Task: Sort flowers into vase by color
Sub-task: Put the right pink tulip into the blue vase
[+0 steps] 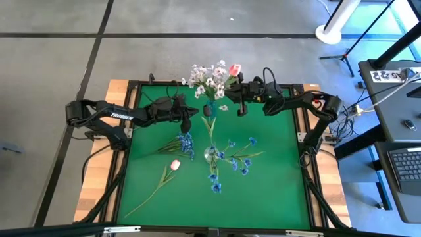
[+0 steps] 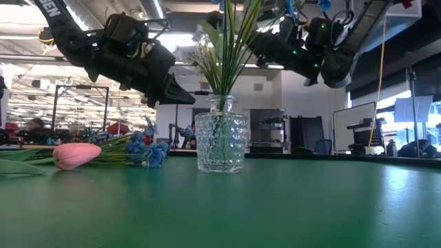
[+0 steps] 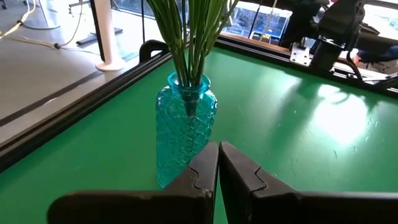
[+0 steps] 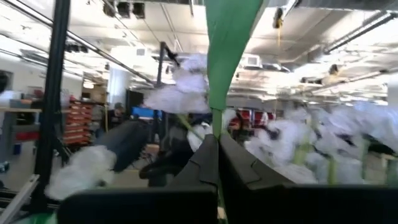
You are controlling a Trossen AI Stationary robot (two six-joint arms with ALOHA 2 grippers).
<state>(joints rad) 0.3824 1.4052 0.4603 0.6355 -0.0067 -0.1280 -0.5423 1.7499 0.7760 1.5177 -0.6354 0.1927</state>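
Note:
A blue glass vase (image 1: 209, 110) (image 3: 185, 124) at the far middle of the green table holds white flowers (image 1: 206, 79). A pink tulip (image 1: 234, 68) stands up beside them, its stem in my right gripper (image 1: 231, 87) (image 4: 217, 146), which is shut on it. My left gripper (image 1: 195, 112) (image 3: 218, 149) hovers shut and empty just left of the blue vase. A clear vase (image 1: 212, 155) (image 2: 220, 141) mid-table holds blue flowers. A second pink tulip (image 1: 175, 164) (image 2: 76, 155) and loose blue sprigs (image 1: 186, 143) lie flat on the table. My right gripper pinches the tulip's green stem (image 4: 216, 121) between its two shut fingers. The fingers come from the table's right, slanting upward, and lie across the stem. The stem rises past the fingertips, lifted clear of the table beside the white flowers.
Blue flowers lean out to the right of the clear vase. The black frame (image 1: 299, 131) rims the green table. The near right corner of the mat (image 1: 263, 197) is bare. A desk with a keyboard (image 1: 404, 164) stands off to the right.

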